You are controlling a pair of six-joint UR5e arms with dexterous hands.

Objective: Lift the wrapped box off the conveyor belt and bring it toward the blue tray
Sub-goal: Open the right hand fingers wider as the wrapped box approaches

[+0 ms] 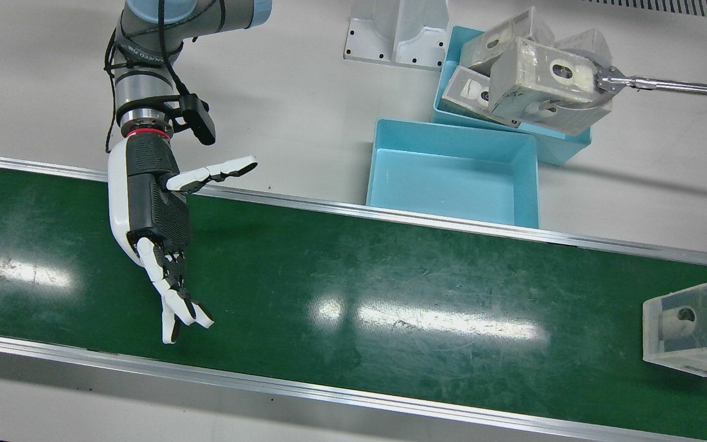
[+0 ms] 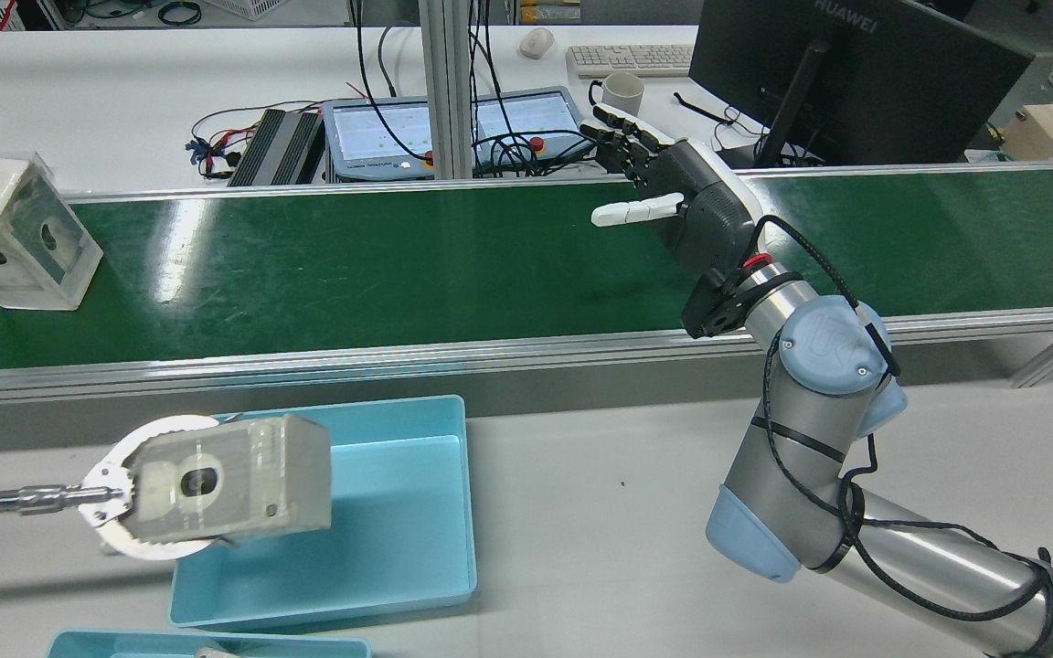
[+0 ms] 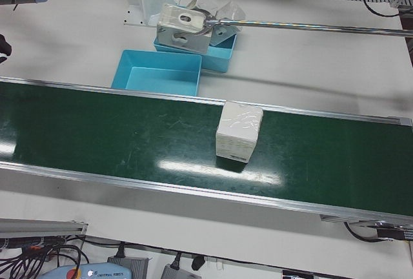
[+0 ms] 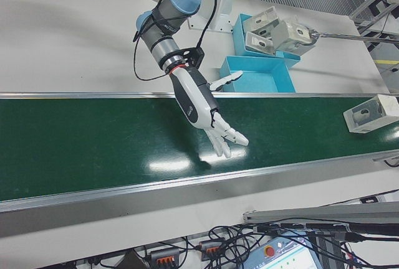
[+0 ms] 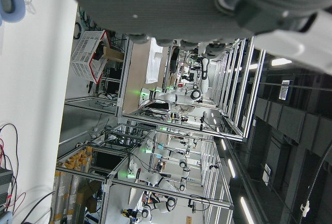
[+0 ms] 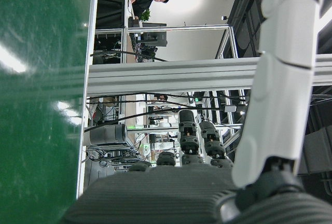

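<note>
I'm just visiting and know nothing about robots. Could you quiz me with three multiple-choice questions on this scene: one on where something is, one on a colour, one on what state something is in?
1. Where is the wrapped box that stands alone?
A. In the blue tray
B. On the conveyor belt, far from the robot's hand
C. In the robot's hand

2. What colour is the conveyor belt?
A. Green
B. Grey
C. Red

3. What is the right hand doing?
A. Closed on a box
B. Clenched shut on nothing
C. Open, fingers spread, holding nothing

Answers:
1. B: the front view shows the box on the belt at one end, with the hand over the belt well toward the other end.
2. A: the belt surface is dark green between metal rails.
3. C: the fingers are apart over bare belt, and nothing sits in the palm. The nearer blue tray is empty too.
</note>
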